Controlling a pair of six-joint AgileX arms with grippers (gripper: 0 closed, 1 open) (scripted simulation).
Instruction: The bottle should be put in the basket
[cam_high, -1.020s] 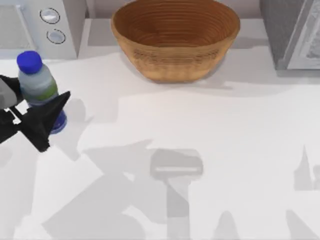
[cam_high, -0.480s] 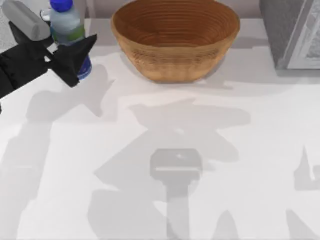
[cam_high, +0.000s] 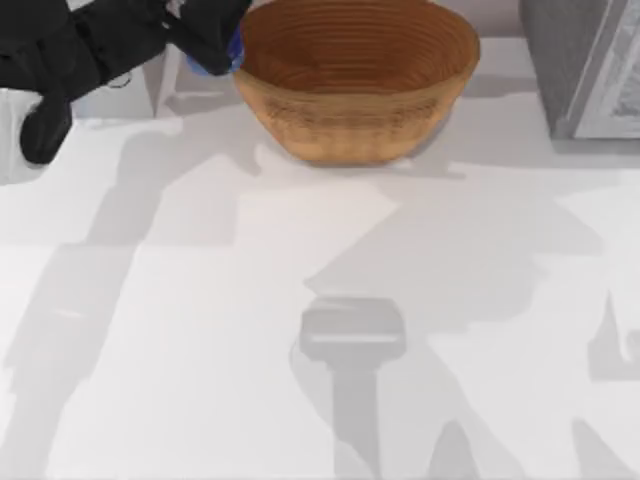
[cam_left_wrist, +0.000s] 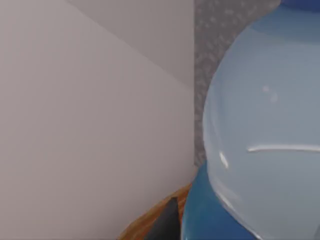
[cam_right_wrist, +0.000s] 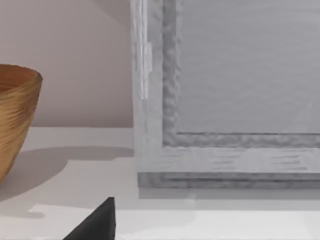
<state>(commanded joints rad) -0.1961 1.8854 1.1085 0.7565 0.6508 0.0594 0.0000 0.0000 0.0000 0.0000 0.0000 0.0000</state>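
the left gripper (cam_high: 212, 40), clenched on the bottle (cam_high: 228, 52), has carried it up from the table's left side, the basket (cam_high: 350, 75) rim now just beside it, drop-off apparently near.

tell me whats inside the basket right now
Nothing lies in the basket: just its bare ribbed rings. The left gripper holds the bottle at its left rim, mostly covered by the arm.

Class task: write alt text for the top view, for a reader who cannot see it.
The left gripper, at the table's far left, holds the bottle just beside the rim of the wicker basket, not yet over it. A grey appliance stands at the far right.
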